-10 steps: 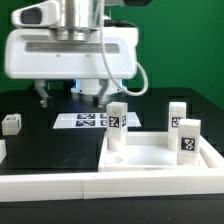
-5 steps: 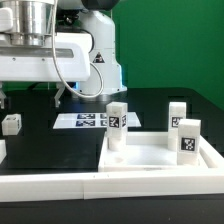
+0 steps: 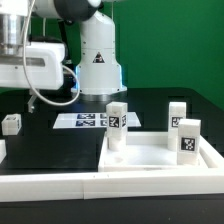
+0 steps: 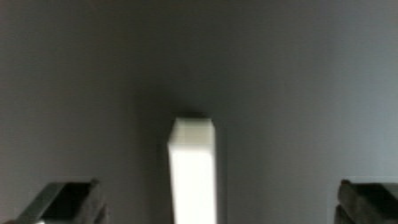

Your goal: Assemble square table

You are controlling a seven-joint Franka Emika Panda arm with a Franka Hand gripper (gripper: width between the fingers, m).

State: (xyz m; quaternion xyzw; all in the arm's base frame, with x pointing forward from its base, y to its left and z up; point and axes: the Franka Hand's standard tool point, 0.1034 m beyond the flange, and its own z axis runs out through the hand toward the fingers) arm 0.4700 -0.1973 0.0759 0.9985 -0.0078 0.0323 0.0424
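White plastic square table slab [image 3: 160, 158] with three upright tagged leg posts [image 3: 117, 127] awaits its fourth; the empty gripper [image 4: 217, 205], fingers [image 4: 68, 203] spread wide, must next descend on the loose post [image 4: 192, 170].

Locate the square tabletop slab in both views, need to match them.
Exterior view: the square tabletop slab lies low in the picture, toward the exterior view's right, with leg posts standing on it.
Wrist view: not recognisably in it; only a narrow white strip that I cannot identify.
Shared landmark: the dark worktop.
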